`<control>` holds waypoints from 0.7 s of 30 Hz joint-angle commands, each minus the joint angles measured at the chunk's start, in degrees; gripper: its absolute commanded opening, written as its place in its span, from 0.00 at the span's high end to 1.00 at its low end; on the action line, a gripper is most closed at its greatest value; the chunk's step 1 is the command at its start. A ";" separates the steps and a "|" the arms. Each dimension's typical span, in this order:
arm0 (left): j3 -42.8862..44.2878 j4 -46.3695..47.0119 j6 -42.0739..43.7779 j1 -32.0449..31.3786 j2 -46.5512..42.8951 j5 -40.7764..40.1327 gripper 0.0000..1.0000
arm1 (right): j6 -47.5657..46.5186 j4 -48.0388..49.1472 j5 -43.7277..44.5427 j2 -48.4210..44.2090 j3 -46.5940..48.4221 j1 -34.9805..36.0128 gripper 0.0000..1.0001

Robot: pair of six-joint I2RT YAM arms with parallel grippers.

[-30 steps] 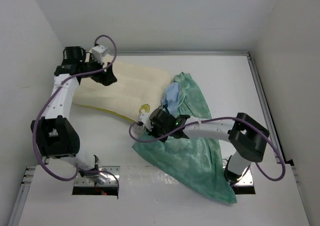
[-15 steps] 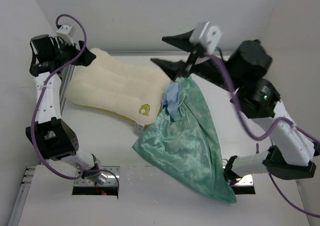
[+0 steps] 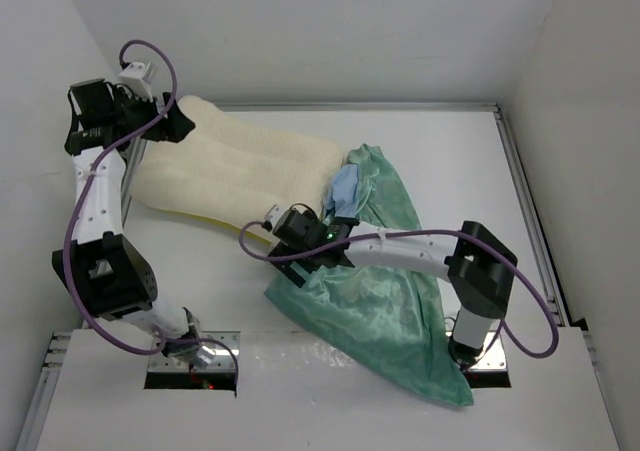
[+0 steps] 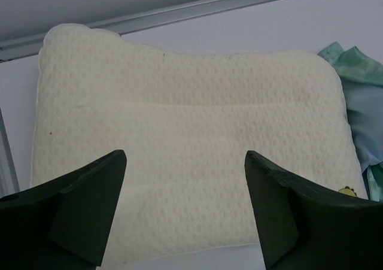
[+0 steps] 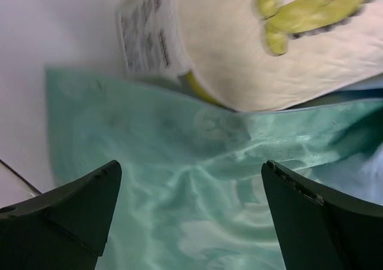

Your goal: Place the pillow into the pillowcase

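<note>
The pillow (image 3: 240, 171) lies wholly outside the pillowcase (image 3: 380, 301), which sprawls crumpled against the pillow's logo corner. The left gripper (image 4: 185, 156) hangs wide open and empty over the pillow's opposite end. The right gripper (image 5: 191, 165) gapes empty at the logo corner. I'd say all the stuffing is left to do.

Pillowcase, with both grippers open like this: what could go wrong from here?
1. The right gripper hangs open over the pillowcase, right beside the tag and the pillow corner. Closing here may pinch those, or both cloth layers together.
2. The pillowcase lies crumpled, with only a light blue patch showing, so its opening may be hard to find.
3. The left gripper is open above the pillow, holding nothing, so the pillow could slide.
</note>
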 commanded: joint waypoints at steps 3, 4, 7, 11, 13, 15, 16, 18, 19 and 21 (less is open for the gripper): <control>-0.94 -1.04 2.26 0.46 -2.38 -0.07 0.21 | 25.19 5.73 9.22 -1.33 1.76 0.21 0.01; -1.03 -1.13 2.35 0.46 -2.21 -0.06 0.21 | 27.73 4.77 9.66 -0.80 2.29 0.21 0.01; -0.94 -1.74 2.70 0.46 -1.24 0.11 0.21 | 34.06 2.65 12.47 -0.88 2.92 0.56 0.01; 0.73 -2.88 2.44 0.38 0.69 -0.33 0.21 | 49.49 5.99 21.86 -3.51 -0.77 1.00 0.01; 1.52 -2.97 2.26 0.46 1.13 -0.15 0.21 | 54.11 9.30 23.11 -3.26 -2.88 1.27 0.01; 2.13 -3.06 2.35 0.46 1.57 0.37 0.21 | 58.40 8.54 23.19 -0.81 -0.97 2.05 0.01; 2.57 -3.15 2.78 0.46 1.66 0.72 0.21 | 59.65 4.45 24.15 0.42 0.26 3.19 0.01; 3.27 -4.02 3.66 0.46 2.19 1.86 0.21 | 63.68 0.73 26.36 4.02 1.68 4.17 0.01; 3.89 -4.46 4.54 0.46 2.62 2.56 0.21 | 64.66 -0.24 25.32 4.91 1.07 4.17 0.01; 4.51 -5.34 5.33 0.38 2.98 3.01 0.21 | 64.85 0.97 22.24 7.10 -0.95 4.08 0.01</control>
